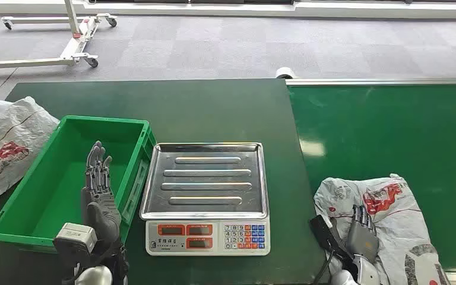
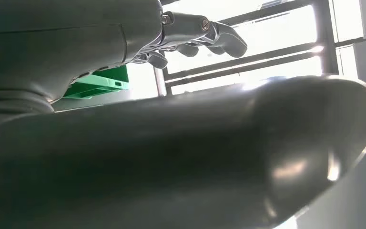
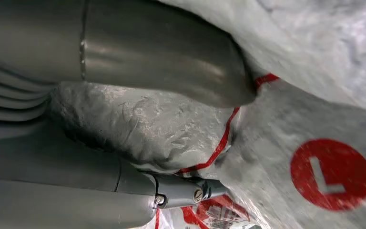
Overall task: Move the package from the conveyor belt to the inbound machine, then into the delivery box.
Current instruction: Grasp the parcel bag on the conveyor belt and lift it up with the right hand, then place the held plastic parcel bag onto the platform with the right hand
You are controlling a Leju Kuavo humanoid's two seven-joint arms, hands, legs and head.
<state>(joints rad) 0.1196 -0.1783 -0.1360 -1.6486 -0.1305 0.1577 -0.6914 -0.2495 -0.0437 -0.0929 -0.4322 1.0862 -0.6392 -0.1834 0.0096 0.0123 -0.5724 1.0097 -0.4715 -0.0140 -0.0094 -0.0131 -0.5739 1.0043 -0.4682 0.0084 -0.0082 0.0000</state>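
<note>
The package [image 1: 386, 202] is a crumpled white plastic bag with red print, lying on the green conveyor belt [image 1: 392, 130] at the near right. My right hand [image 1: 361, 237] is on its near left part. In the right wrist view a fold of the package [image 3: 162, 129] bulges between the thumb [image 3: 171, 52] and a finger [image 3: 181, 191], so the hand grips it. The inbound machine is a scale with a steel tray [image 1: 205, 178], bare, in the middle. My left hand [image 1: 98, 190] is raised over the green delivery box [image 1: 104, 121], its fingers [image 2: 200, 33] extended and holding nothing.
A second white and red bag [image 1: 6, 148] lies on the dark green table left of the box. A white wheeled frame [image 1: 65, 35] stands on the grey carpet behind the table. The scale's keypad [image 1: 243, 236] faces me.
</note>
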